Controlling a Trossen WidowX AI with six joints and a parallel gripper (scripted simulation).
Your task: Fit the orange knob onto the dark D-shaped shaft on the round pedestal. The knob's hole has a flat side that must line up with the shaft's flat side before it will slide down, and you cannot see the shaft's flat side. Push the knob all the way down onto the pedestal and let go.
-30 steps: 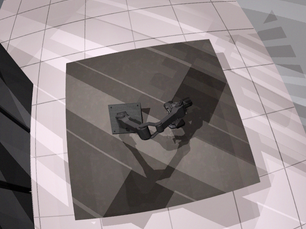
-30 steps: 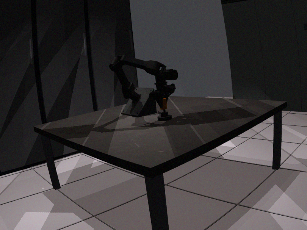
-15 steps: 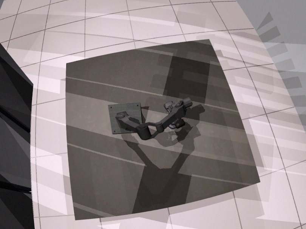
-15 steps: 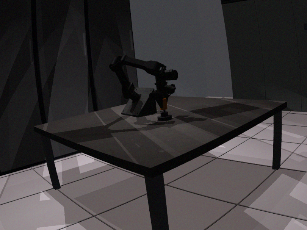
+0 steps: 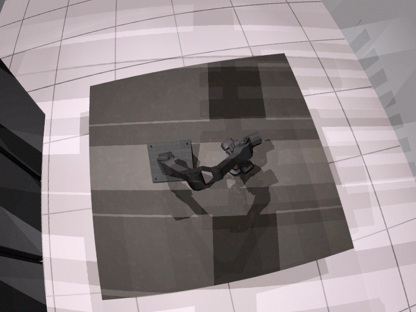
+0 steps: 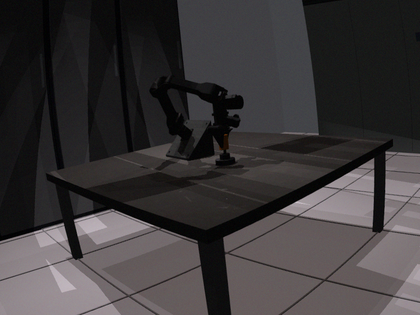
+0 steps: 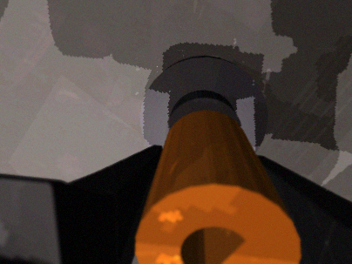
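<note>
The orange knob stands roughly upright, above the round dark pedestal. A thin dark piece of the shaft shows between the knob's lower end and the pedestal's raised step in the exterior view. The knob is not down on the pedestal. In the wrist view its top hole is open and has a flat side. My gripper is shut on the knob, with a dark finger on each side. How the shaft's flat side faces is hidden. In the top view the arm covers most of the knob.
The arm's base plate is on the dark table, to the left of the pedestal. The arm arches from it over to the knob. Patchy shadows cross the table top.
</note>
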